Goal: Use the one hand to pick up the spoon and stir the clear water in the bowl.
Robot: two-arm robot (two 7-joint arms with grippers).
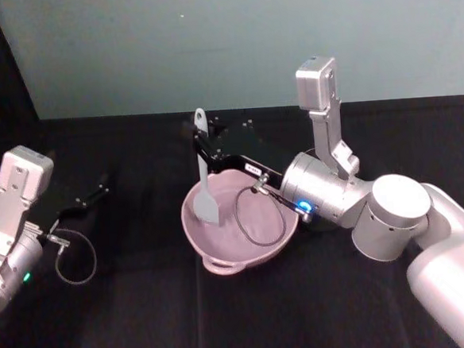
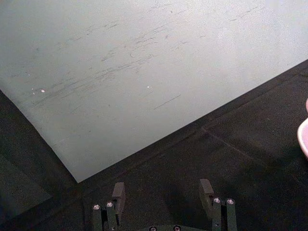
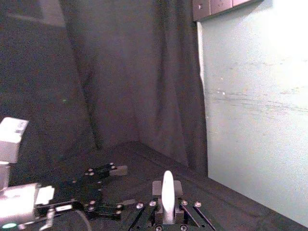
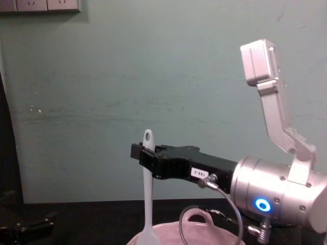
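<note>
The right gripper (image 4: 145,155) pinches the spoon (image 4: 147,204) near the top of its handle. The spoon stands upright, hole end up, blade down inside the bowl (image 1: 221,242). The left gripper (image 2: 161,190) rests well off to the left, fingers spread.

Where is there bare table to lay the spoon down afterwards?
Bare black table lies along the near edge in front of the bowl, and between the bowl and the parked left gripper. Right of the bowl is crowded by the right gripper, holding the spoon, and its arm.
</note>
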